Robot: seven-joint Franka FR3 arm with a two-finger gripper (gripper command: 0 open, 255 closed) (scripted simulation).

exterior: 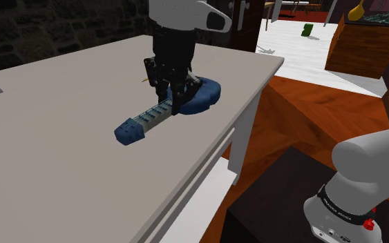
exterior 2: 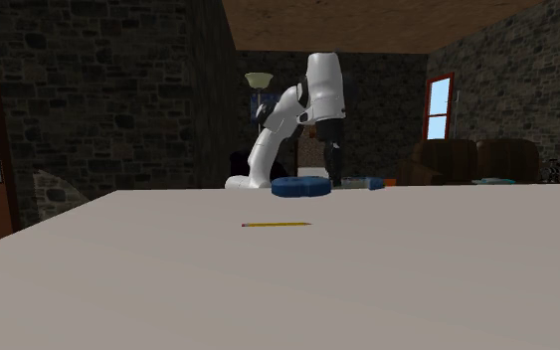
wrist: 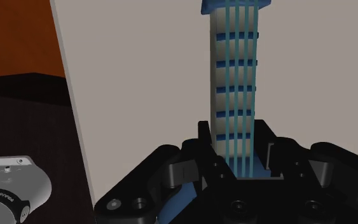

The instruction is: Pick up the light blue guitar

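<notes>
Wrist view: jaws grip the guitar across its neck, long axis running straight ahead on the desk.

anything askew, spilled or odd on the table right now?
Nothing stands out. The guitar lies flat on the table, its body near the edge, with the pincer clasped on its neck. A pencil lies loose farther along the tabletop, apart from the guitar.
</notes>
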